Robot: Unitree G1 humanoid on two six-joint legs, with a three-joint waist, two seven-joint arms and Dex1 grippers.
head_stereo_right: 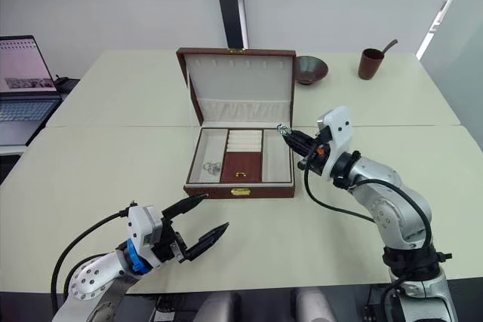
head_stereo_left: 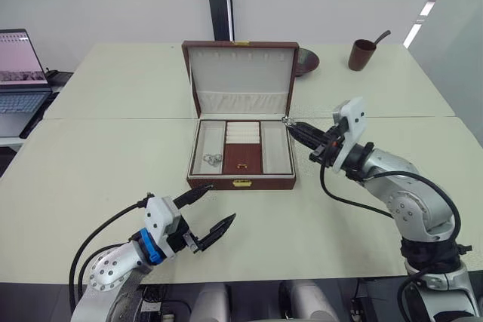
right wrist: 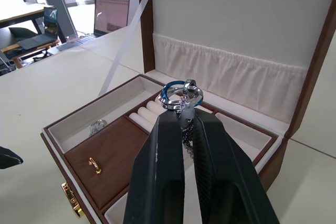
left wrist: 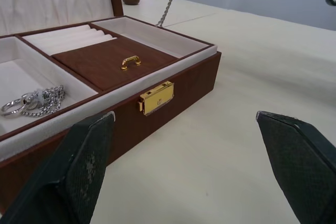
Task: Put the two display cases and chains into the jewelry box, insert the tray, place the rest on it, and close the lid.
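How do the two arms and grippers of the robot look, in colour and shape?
Both arms have silver-grey rounded segments with looping black cables. Each white wrist block carries two black tapered fingers: left gripper, right gripper. The left wrist has a blue ring.

A big pale table [head_stereo_left: 113,179] holds the things; an open brown jewelry box [head_stereo_left: 241,181] sits on it near the middle; behind the box stands a dark bowl [head_stereo_right: 311,69]; well off to the right is a brown cup [head_stereo_right: 370,64] with a handle sticking out of it.
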